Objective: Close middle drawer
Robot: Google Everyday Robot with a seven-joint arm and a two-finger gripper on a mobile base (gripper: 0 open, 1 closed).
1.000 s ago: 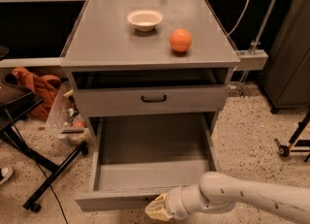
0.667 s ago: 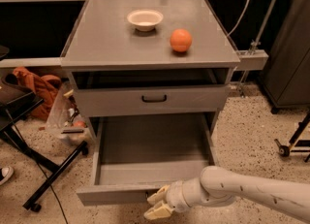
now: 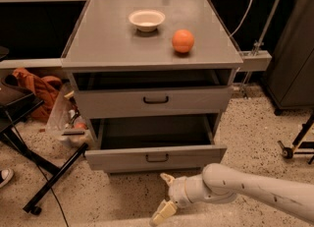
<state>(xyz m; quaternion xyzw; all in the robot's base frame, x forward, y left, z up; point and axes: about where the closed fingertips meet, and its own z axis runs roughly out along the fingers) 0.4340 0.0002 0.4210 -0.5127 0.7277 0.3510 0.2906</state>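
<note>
The middle drawer [image 3: 156, 157] is the wide grey drawer with a low front panel and a small black loop handle. It stands pulled out a short way from the grey cabinet [image 3: 117, 49], with its shallow tray dark and partly showing behind the panel. Above it sits a grey drawer with a taller front [image 3: 156, 100]. My gripper [image 3: 165, 195] is on the end of a white arm coming in from the lower right. It is just in front of and below the drawer's front panel, fingers spread and holding nothing. The upper fingertip [image 3: 166, 177] is close under the panel.
A white bowl [image 3: 146, 19] and an orange [image 3: 183, 41] sit on the cabinet top. Left of the cabinet are an orange cloth [image 3: 37, 87], clutter [image 3: 73, 127] and black stand legs [image 3: 51, 179]. A dark cabinet [image 3: 294, 49] and a wheeled stand [image 3: 294, 145] are at the right.
The middle drawer has slid well back into the cabinet; much less of its tray shows. My gripper has followed it inward and now sits a little off the front panel.
</note>
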